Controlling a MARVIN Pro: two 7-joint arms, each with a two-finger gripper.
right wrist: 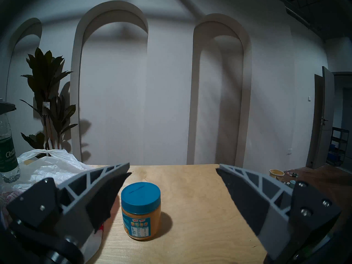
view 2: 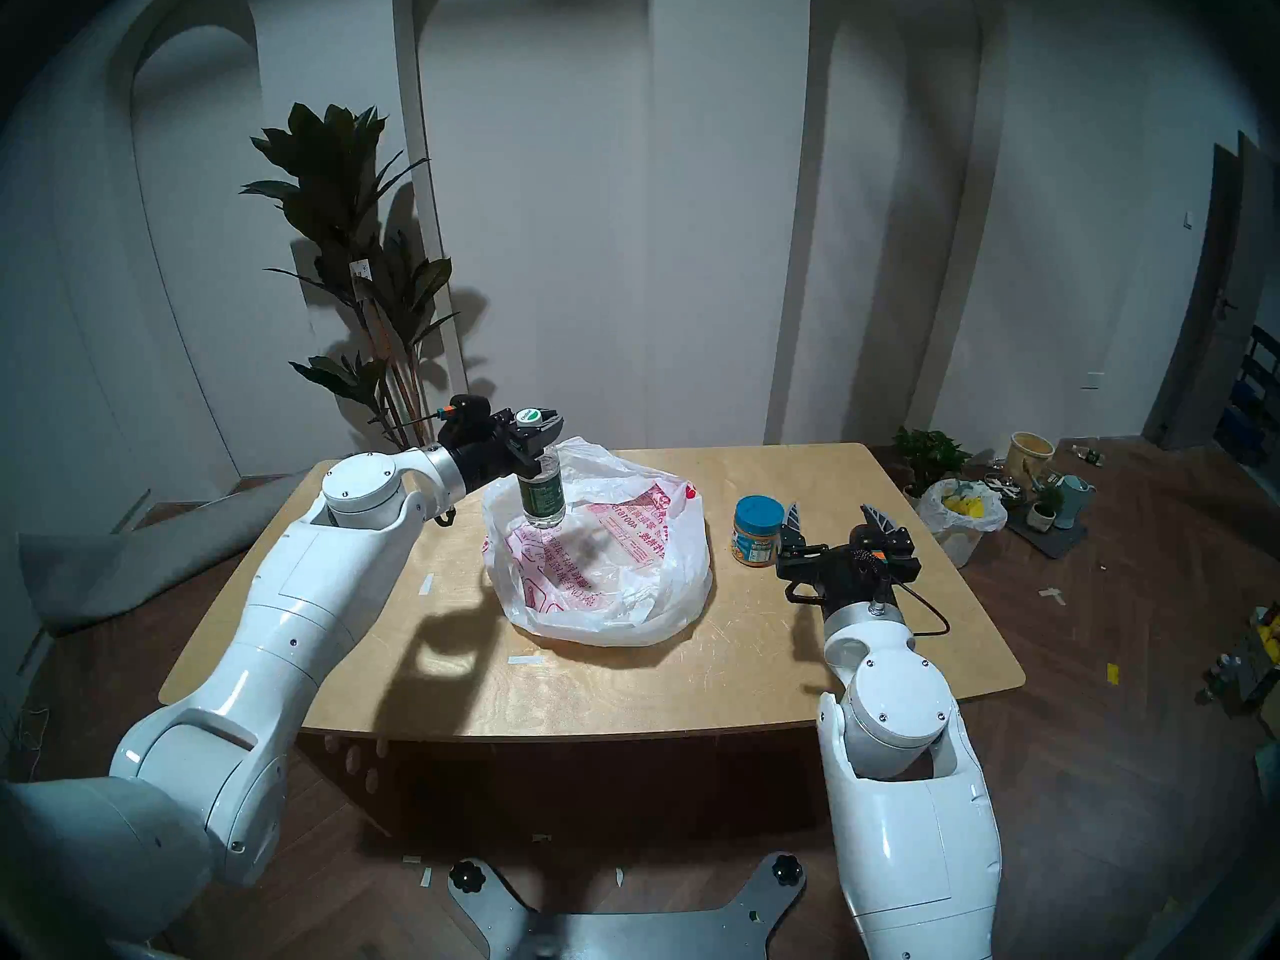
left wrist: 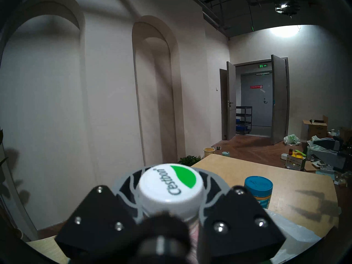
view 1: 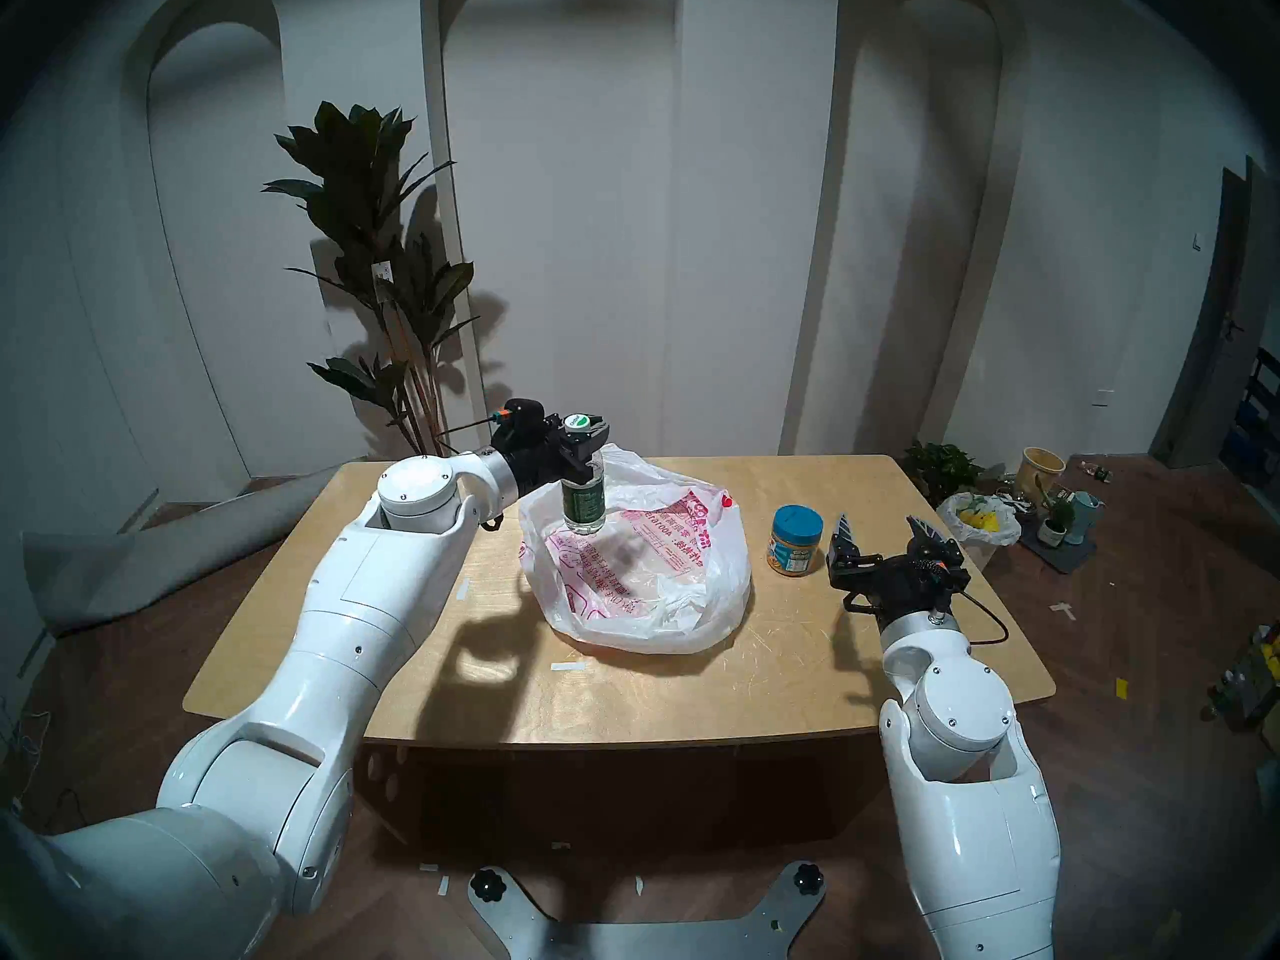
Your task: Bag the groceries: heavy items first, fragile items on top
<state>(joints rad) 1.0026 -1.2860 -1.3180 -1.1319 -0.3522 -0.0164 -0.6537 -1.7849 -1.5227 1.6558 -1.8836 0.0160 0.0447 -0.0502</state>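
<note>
My left gripper (view 1: 584,433) is shut on the neck of the clear water bottle (view 1: 583,500), green label, white-green cap (left wrist: 170,187). It holds the bottle upright above the back left of the white bag (view 1: 644,564) with red-pink print, which lies crumpled mid-table. The bottle also shows in the right wrist view (right wrist: 7,153). The tan jar (view 1: 795,541) with blue lid stands on the table right of the bag. My right gripper (view 1: 883,530) is open, just right of the jar and slightly nearer; the jar (right wrist: 141,210) sits ahead of its fingers, toward the left one.
The wooden table (view 1: 762,681) has tape strips (view 1: 571,666) near the front. A tall plant (view 1: 388,280) stands behind the left back corner. On the floor at right are a small white bag with yellow lumps (view 1: 983,519), pots and clutter.
</note>
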